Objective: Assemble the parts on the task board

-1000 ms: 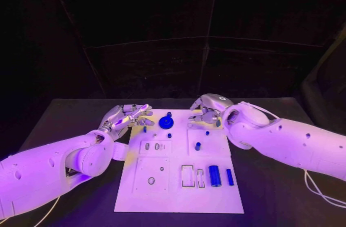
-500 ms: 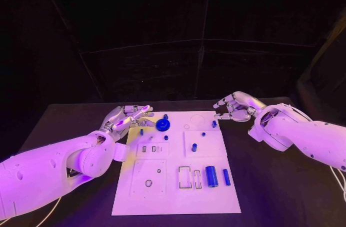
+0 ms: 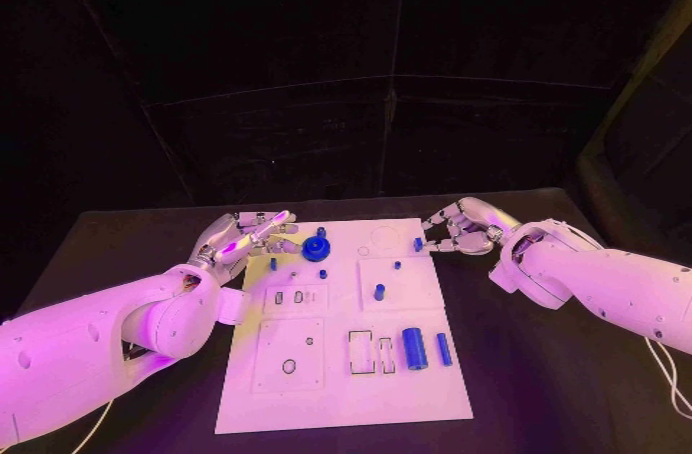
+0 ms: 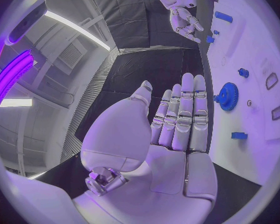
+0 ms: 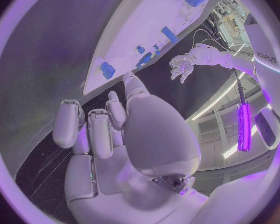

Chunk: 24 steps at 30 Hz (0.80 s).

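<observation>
left fingers: your left hand (image 3: 242,232) hangs over the far left edge of the task board (image 3: 346,394); in the left wrist view its fingers (image 4: 185,115) lie straight and side by side, thumb apart, palm bare, holding nothing.
right fingers: your right hand (image 3: 462,227) sits just off the board's far right edge, over the black surface (image 3: 562,394); fingers (image 5: 90,127) loosely curled and spread, nothing between them. you cannot tell whether the tips touch the board's rim.
gear: blue gear (image 3: 316,248) stands on the far left part of the board, just beside your left fingers, not touched.
small parts: blue peg (image 3: 418,244) stands near the far right edge, close to your right fingertips; another small blue piece (image 3: 378,292) stands mid-board.
near parts: blue cylinder (image 3: 414,348) and a slimmer blue bar (image 3: 443,349) lie side by side on the near right part, beside two upright rectangular slots (image 3: 372,353).
edges: both hands flank the board's far corners, well apart from each other.
open room: you have bare dark surface to the left and right of the board, and the board's near half lies uncovered by either arm.
</observation>
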Available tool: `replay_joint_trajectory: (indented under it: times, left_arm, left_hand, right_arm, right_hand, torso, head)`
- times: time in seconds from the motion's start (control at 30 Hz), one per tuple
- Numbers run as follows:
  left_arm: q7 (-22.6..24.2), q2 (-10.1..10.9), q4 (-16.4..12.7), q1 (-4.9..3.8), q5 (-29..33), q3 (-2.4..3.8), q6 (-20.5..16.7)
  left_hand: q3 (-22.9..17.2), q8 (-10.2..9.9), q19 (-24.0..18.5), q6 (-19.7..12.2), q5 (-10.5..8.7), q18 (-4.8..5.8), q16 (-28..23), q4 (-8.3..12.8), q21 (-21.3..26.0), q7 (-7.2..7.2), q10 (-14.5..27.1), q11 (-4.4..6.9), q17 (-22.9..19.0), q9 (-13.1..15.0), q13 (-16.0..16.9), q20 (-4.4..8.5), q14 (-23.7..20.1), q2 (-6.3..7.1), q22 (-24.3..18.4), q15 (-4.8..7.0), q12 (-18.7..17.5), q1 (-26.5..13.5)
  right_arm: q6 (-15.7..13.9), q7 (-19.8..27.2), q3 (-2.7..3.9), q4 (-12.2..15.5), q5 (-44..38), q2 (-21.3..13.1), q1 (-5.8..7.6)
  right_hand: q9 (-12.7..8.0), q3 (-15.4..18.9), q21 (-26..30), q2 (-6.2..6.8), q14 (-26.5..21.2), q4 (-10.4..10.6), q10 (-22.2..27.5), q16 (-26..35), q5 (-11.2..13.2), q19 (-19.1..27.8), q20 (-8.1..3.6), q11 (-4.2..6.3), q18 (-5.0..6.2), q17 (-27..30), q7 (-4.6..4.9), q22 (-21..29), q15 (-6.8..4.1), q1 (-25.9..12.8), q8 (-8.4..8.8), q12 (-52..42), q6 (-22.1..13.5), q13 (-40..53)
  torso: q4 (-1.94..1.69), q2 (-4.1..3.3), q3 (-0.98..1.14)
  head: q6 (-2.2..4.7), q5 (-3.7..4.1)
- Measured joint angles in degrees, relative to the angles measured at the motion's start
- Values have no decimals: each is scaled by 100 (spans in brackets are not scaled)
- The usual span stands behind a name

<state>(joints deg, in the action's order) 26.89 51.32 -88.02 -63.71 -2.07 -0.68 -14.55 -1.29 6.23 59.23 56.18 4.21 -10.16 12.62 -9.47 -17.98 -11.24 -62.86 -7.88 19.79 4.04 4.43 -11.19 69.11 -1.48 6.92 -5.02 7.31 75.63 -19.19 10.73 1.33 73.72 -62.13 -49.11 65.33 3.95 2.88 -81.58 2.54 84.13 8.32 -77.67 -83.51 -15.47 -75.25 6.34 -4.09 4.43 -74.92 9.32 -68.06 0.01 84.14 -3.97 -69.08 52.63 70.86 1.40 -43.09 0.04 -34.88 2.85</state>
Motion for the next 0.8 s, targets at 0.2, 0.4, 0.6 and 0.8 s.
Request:
replay_joint_trajectory:
  times: [0.2,0.4,0.6,0.8]
  left_arm:
    - [0,-8,16,7,0,0,14]
    - [0,-15,29,8,0,-1,23]
    - [0,-27,38,10,0,-1,37]
    - [0,-31,48,10,0,-1,54]
  left_hand:
    - [0,0,0,0,0,0,0,0,0,0,0,0,0,0,0,0,0,0,0,0,0,0]
    - [0,0,0,0,0,0,0,0,0,0,0,0,-1,0,0,0,0,0,1,0,0,0]
    - [0,0,0,0,0,0,0,0,0,0,0,0,-1,0,0,0,0,0,1,0,0,0]
    - [-16,0,0,0,0,0,-26,16,21,0,0,0,5,0,0,0,0,0,1,0,0,0]
  right_arm:
    - [16,1,1,-149,-65,102,-82]
    - [17,-19,2,-258,-117,194,-99]
    - [48,-59,3,-394,-154,338,-107]
    - [123,-101,3,-478,-204,455,-110]
  right_hand:
    - [-6,23,25,0,0,-23,21,0,30,0,0,-21,0,0,2,17,0,0,21,38,-62,-22]
    - [-6,30,26,-31,0,-30,20,0,52,0,0,-21,0,0,4,22,0,31,21,38,-78,-19]
    - [0,39,26,-92,0,-39,20,0,75,0,0,-21,0,0,4,22,0,92,21,17,-78,25]
    - [24,10,26,-175,0,-80,19,0,130,0,0,-19,0,1,-1,-4,0,114,-25,-44,43,62]
  torso:
    - [-13,-4,-8]
    - [-13,-8,-15]
    - [-17,-11,-19]
    - [-29,-12,-21]
  head:
    - [-18,-1]
    - [-25,7]
    - [-32,34]
    - [-28,44]
